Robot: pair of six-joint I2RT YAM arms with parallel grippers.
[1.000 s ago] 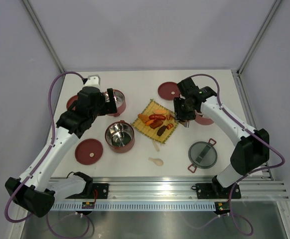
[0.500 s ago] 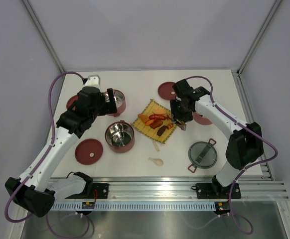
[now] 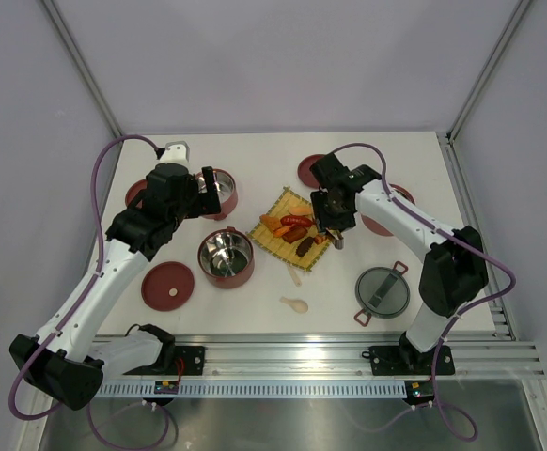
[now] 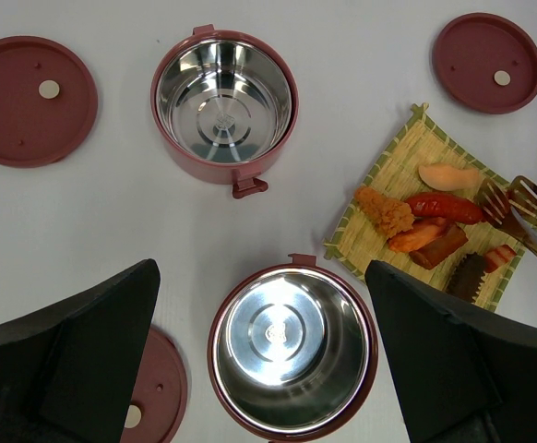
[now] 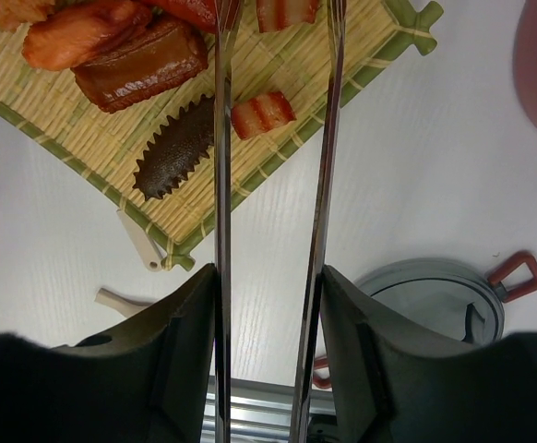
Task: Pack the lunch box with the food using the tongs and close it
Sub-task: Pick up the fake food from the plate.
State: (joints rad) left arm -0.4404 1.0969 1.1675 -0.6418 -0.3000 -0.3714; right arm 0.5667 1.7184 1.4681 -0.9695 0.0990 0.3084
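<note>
My right gripper (image 3: 334,225) (image 5: 270,281) is shut on the silver tongs (image 5: 220,185) (image 4: 519,205), whose two arms stand apart. Their tips reach over the food (image 3: 294,225) on the yellow mat (image 3: 283,246). In the right wrist view a striped red-and-white piece (image 5: 262,113) lies between the tong arms, and a dark spiky piece (image 5: 172,157) sits just left of them. My left gripper (image 3: 201,194) (image 4: 259,277) hangs open, high above the near lunch box tier (image 3: 226,256) (image 4: 292,351). The far tier (image 3: 219,191) (image 4: 224,101) also shows only its bare steel inside.
Red disc lids lie at the front left (image 3: 168,286), the back left (image 3: 138,194) and behind the mat (image 3: 317,171). The grey top lid (image 3: 382,291) with red clips rests at the front right. A cream spoon (image 3: 294,303) lies in front of the mat.
My right arm has moved slightly left and down, with the tongs still at the mat's right edge. The left arm has not moved.
</note>
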